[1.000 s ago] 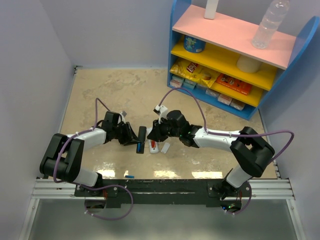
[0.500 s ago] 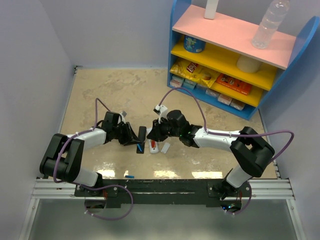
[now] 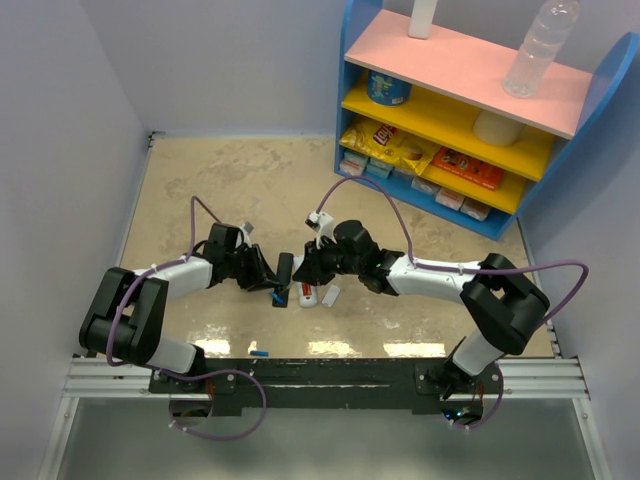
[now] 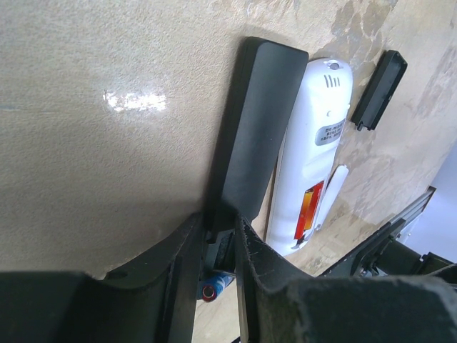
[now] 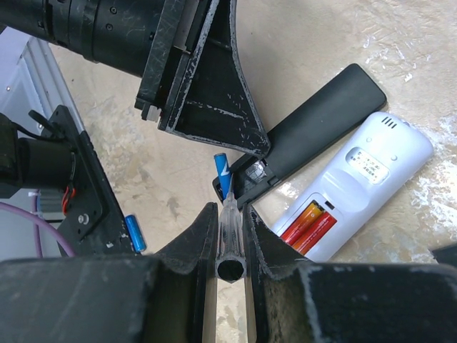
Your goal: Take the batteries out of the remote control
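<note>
- The left gripper (image 4: 218, 225) is closed tight on one end of the black remote (image 4: 253, 121). Its matte, scuffed fingers pinch the slab edge-on, and the remote's other end rests on the table (image 3: 230, 190).
- The right gripper (image 5: 229, 214) is nearly shut on a thin clear stick (image 5: 230, 230). The stick points forward, with its tip at the clamped end of the black remote.
- Only the right wrist view shows that end plainly: a blue cell (image 5: 223, 170) juts up, tilted, just beside the stick's tip. The left wrist view catches only a blue cylinder with a red tip between its fingers.
- The white remote (image 5: 371, 168) is glossy with a rounded end. It lies back-up alongside the black one — whether they touch I cannot tell. Two orange-red cells (image 5: 308, 220) sit side by side in its open bay.
- Only the left wrist view shows the black cover (image 4: 379, 89), a flat rectangle beyond the white remote. The slim white cover (image 4: 333, 191) lies a little apart from that remote's side.
- A loose blue cell (image 5: 133, 233) lies near the table's near edge, well apart from the remotes.
- The table is beige, mottled like stone, with glare patches. A painted shelf (image 3: 470, 65) stands at its far right corner.
</note>
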{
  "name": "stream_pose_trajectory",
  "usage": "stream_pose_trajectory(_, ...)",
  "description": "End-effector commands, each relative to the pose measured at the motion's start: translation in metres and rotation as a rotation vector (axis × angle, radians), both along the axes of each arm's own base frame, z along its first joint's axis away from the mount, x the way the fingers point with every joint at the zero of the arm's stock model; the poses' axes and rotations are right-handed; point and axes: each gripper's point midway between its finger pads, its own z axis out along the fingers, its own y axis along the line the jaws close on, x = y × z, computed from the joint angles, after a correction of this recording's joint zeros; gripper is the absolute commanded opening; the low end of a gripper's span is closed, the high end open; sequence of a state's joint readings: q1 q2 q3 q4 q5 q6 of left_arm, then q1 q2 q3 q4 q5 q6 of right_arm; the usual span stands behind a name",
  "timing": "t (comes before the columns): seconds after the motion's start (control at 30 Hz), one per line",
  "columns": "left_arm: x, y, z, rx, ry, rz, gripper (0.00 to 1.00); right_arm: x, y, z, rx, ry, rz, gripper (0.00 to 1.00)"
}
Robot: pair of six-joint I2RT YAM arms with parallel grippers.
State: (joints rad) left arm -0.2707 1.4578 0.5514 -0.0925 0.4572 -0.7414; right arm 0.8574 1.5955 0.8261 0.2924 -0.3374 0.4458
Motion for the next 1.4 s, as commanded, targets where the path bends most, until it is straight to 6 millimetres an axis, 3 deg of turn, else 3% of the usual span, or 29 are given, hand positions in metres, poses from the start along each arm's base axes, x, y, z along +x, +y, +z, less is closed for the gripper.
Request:
stream_pose_trajectory(0.0,-0.019,0.014,-0.02,0.093,0.067,0.011,0.3,-0.01,0.009,0.026,0.07,-0.02,0.049,0.0)
stream_pose_trajectory(0.77,-0.012,0.014,-0.013,0.099,0.039,0.009,0.3,-0.013,0.008,0.038,0.049,-0.029,0.038,0.0)
stream_pose_trajectory(0.97,0.002,0.02,0.002,0.157,-0.012,0.009,0.36,0.0,-0.011,0.054,-0.046,-0.089,-0.038,0.0)
stream_pose_trajectory(1.13,0.009,0.019,0.012,0.175,-0.038,-0.002,0.39,0.012,-0.032,0.054,-0.194,-0.118,-0.103,0.0)
stream_pose_trajectory(1.37,0.018,-0.001,0.03,0.126,-0.116,-0.067,0.39,0.019,-0.048,0.056,-0.302,-0.144,-0.137,0.0)
